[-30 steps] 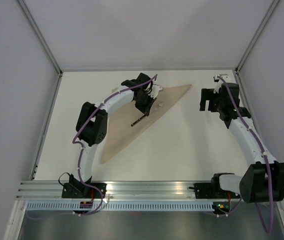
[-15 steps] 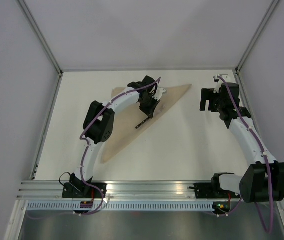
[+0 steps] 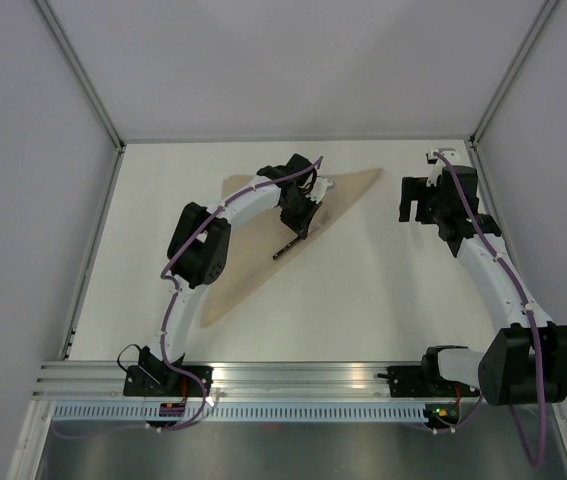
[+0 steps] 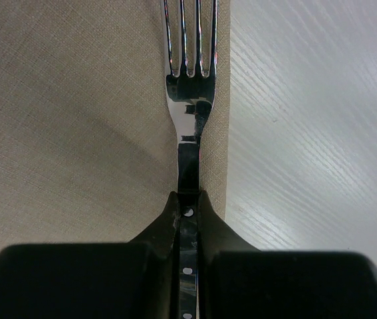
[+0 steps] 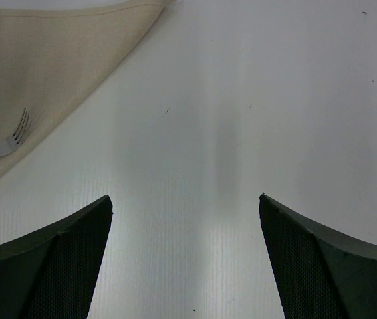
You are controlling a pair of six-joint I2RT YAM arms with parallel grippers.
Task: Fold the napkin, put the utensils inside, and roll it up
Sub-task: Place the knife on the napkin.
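The tan napkin (image 3: 248, 260) lies folded into a triangle on the left half of the white table. My left gripper (image 3: 301, 222) hovers over its long diagonal edge, shut on the handle of a metal fork (image 3: 283, 248). In the left wrist view the fork (image 4: 189, 80) runs straight out from the gripper (image 4: 188, 196), its tines over the napkin (image 4: 68, 106) just inside the edge. My right gripper (image 3: 415, 200) is open over bare table to the right, holding nothing. The right wrist view shows the gripper (image 5: 185, 203), the napkin's corner (image 5: 48, 53) and the fork's tines (image 5: 16, 133).
Grey walls enclose the white table (image 3: 363, 290) at the back and both sides. An aluminium rail (image 3: 293, 375) carrying both arm bases runs along the near edge.
My left gripper has carried the fork a little to the right and nearer, toward the napkin's diagonal edge. The right arm has stayed still.
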